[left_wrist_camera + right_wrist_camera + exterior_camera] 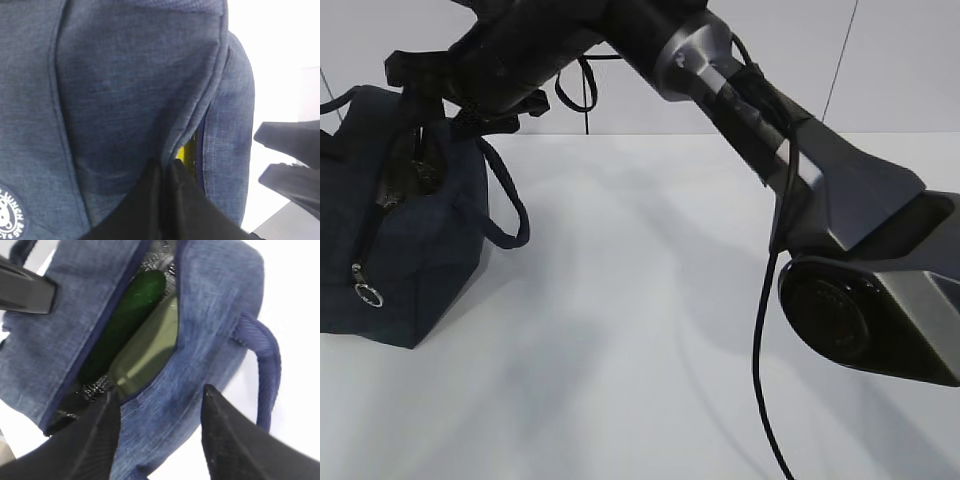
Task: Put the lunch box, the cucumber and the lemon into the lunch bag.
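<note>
The navy lunch bag [420, 250] stands on the white table at the far left, its top unzipped. In the right wrist view the dark green cucumber [125, 320] and the sage-green lid of the lunch box [150, 350] lie side by side inside the bag [210, 305]. In the left wrist view a sliver of the yellow lemon [187, 152] shows through the opening. My left gripper [165, 164] is shut on the bag's fabric [125, 90] beside the opening. My right gripper [160, 390] is open and empty just above the bag; it also shows in the exterior view [460, 110].
The right arm [800, 170] stretches across the table from the right. A loop handle [510, 215] hangs on the bag's right side, and the zipper's ring pull [368, 294] hangs at its front. My right gripper's fingers [290, 165] show at the right of the left wrist view.
</note>
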You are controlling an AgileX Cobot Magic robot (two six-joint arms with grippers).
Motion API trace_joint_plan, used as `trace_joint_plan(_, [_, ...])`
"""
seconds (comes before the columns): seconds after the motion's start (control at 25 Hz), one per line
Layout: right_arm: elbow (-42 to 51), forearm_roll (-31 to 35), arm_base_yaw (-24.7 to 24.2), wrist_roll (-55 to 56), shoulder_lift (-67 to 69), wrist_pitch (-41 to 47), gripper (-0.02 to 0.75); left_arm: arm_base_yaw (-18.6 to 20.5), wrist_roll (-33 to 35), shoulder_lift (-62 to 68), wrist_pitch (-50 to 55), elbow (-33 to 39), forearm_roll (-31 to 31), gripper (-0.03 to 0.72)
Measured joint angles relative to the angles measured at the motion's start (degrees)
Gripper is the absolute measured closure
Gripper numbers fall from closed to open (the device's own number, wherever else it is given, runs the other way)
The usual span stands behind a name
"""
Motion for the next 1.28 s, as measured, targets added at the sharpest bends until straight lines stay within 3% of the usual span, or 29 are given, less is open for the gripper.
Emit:
trace_joint_plan(0.2, [0.0, -5.3, 0.0, -0.2, 0.0, 5.0, 0.33, 0.0, 0.0, 0.0, 1.2, 0.0, -0.2, 0.697])
trace_joint_plan(0.56, [0.0, -9.0, 0.0, 0.3, 0.0, 5.5, 0.348, 0.0, 0.0, 0.0, 1.3, 0.0, -0.3, 0.697])
trace_joint_plan(1.16, [-0.1, -6.2, 0.0, 0.7, 2.8, 5.5, 0.352, 0.0, 0.0, 0.0, 1.3, 0.0, -0.3, 0.697])
trace_joint_plan(1.28, [-0.1, -5.5, 0.0, 0.7, 3.1, 5.5, 0.418, 0.0, 0.0, 0.0, 1.3, 0.0, -0.3, 0.697])
